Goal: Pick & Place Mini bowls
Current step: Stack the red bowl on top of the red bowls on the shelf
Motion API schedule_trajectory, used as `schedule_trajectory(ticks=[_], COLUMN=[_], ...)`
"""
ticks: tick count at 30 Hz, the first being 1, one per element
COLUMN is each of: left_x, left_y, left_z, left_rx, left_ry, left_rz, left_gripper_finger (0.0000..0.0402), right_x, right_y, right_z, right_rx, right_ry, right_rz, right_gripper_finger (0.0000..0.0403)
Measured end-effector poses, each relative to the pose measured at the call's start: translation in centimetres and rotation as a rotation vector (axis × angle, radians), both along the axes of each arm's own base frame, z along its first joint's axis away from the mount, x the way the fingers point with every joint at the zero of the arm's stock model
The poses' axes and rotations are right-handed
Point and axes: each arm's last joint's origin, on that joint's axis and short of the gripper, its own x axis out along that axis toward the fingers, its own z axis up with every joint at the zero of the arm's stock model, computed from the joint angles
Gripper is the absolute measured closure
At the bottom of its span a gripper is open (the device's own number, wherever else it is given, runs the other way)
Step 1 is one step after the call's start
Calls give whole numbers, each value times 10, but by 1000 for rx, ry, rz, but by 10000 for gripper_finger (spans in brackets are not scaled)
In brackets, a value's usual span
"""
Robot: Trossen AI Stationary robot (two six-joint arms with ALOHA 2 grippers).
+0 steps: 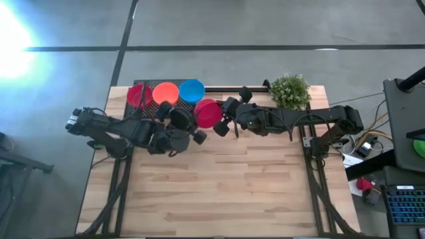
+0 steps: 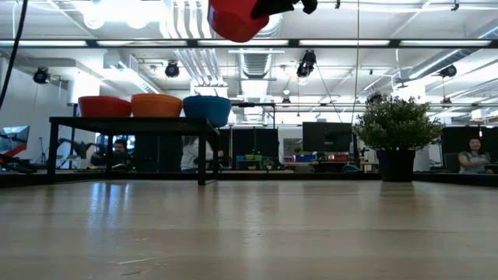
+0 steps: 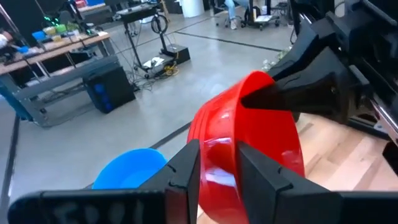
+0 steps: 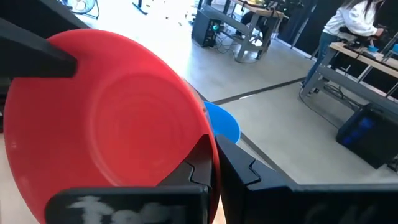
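Red bowl (image 1: 208,113) held in the air by the right gripper near the table's (image 1: 219,192) far edge.

Left gripper (image 3: 217,165) is still partly open around the rim side opposite the right gripper's pinch, probably a handover; three bowls (image 1: 165,93) sit on the rack (image 2: 132,120).

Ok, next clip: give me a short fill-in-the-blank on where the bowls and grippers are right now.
1. The right gripper grips the rim of one ___ bowl.
2. That bowl is held ___ the table.
3. On the black rack, the bowl nearest the potted plant is ___.

Missing words: red; above; blue
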Motion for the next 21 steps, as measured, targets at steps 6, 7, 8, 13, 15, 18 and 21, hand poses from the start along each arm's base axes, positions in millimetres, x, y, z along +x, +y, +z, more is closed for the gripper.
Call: schedule_trajectory(ticks=[6,7,8,13,15,18,21], left_x=[2,2,2,2,2,2,1], left_y=[7,7,8,9,10,10,11], left_z=[-1,-1,-1,-1,-1,-1,-1], left_rx=[-19,-16,-10,21,29,31,31], left_ry=[9,15,24,83,92,96,101], left_rz=[-7,-10,-13,-38,-32,-31,-32], left_gripper_finger=[307,307,308,348,381,390,395], right_x=[0,0,0,0,0,0,0], right_y=[1,1,1,1,1,1,1], right_z=[0,0,0,0,-1,-1,-1], right_rx=[1,1,1,4,4,5,4], right_ry=[0,0,0,0,1,1,1], right_rz=[2,2,2,2,1,-2,-1], right_gripper_finger=[394,394,394,394,394,394,394])
